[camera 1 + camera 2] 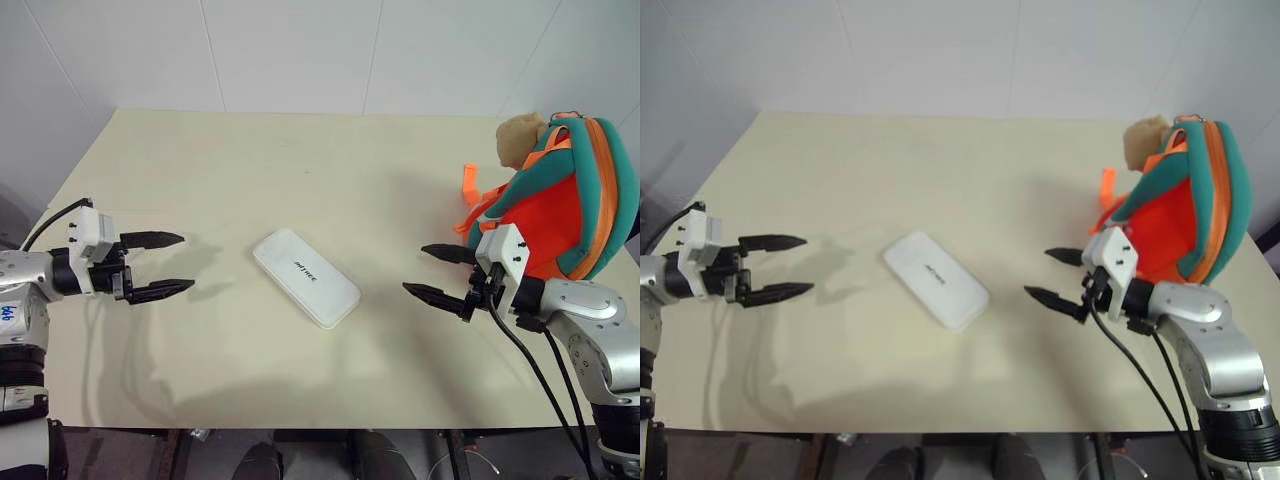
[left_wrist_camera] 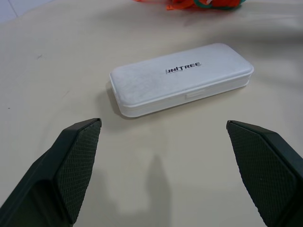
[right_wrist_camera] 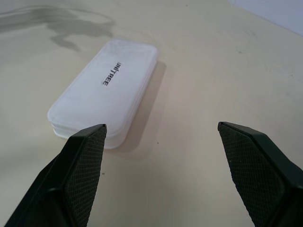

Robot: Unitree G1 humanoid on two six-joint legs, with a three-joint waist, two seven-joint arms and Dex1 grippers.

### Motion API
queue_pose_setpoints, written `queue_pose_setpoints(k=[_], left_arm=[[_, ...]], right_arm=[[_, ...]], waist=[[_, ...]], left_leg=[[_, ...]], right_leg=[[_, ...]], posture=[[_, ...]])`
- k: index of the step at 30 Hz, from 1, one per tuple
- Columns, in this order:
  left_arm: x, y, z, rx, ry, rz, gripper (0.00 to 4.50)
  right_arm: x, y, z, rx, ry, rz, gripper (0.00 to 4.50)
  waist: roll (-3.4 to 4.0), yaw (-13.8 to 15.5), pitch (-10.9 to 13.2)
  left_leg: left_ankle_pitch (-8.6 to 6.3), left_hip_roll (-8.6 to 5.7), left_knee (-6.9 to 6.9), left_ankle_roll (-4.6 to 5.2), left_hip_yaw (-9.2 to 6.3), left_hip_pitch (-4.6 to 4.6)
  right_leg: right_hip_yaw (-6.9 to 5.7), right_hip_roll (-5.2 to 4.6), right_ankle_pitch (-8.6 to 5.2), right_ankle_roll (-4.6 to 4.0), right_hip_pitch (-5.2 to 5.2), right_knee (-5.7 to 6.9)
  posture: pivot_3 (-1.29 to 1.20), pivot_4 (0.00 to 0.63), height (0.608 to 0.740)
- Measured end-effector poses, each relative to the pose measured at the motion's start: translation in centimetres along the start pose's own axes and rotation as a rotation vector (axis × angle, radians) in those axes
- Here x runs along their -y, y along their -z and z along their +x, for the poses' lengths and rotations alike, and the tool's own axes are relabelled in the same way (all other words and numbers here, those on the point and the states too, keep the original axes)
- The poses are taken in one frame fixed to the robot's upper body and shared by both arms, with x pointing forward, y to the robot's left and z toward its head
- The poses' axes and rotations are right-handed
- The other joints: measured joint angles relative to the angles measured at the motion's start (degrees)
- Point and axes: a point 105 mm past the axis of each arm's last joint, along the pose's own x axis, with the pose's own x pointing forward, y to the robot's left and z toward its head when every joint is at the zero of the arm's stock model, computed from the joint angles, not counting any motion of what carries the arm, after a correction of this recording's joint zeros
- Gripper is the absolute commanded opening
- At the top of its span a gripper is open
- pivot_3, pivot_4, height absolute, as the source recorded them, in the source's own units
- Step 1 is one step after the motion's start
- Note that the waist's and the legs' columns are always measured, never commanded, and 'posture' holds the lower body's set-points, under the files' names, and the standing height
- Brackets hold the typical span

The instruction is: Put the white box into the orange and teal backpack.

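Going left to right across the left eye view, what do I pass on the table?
Left gripper, open → white box lying flat → right gripper, open → orange and teal backpack at the table's right edge.

The box (image 1: 305,277) is plain white with small dark "UNITREE" lettering on its lid, and it lies on a pale cream table (image 1: 250,180) of even, unpatterned colour. To the right of the box, the backpack (image 1: 560,205) is teal with a bright orange panel, orange trim along its zipper and orange straps; a tan plush toy (image 1: 520,138) sits at its top corner. Either side of the box, both grippers (image 1: 160,265) (image 1: 438,272) have black fingers (image 2: 78,158) with a fine cross-hatched texture on the pads, on white mounts with silver-grey arms.
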Motion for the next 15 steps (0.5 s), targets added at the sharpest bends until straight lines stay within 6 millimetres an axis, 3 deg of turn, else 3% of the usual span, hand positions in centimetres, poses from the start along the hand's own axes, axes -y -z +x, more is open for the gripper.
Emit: queue_pose_setpoints(k=[7,15], left_arm=[[-1.1,-1.1,0.6,0.042,-0.035,0.04,4.5],[-2.4,-0.7,1.6,0.013,-0.068,0.012,4.5]], right_arm=[[0.1,-0.9,0.6,0.052,0.018,0.003,4.48],[0.4,-0.3,0.8,0.011,0.067,0.024,4.48]], waist=[[0.0,0.0,0.0],[-0.01,0.1,0.0]], left_leg=[[0.0,-0.01,0.04,0.0,-0.01,0.01],[0.0,-0.02,0.01,0.0,-0.03,-0.03]], right_leg=[[-0.01,0.0,0.0,0.0,0.01,0.05],[-0.03,-0.01,0.0,0.0,-0.01,0.15]], posture=[[0.0,0.15,0.74],[0.0,0.15,0.74]])
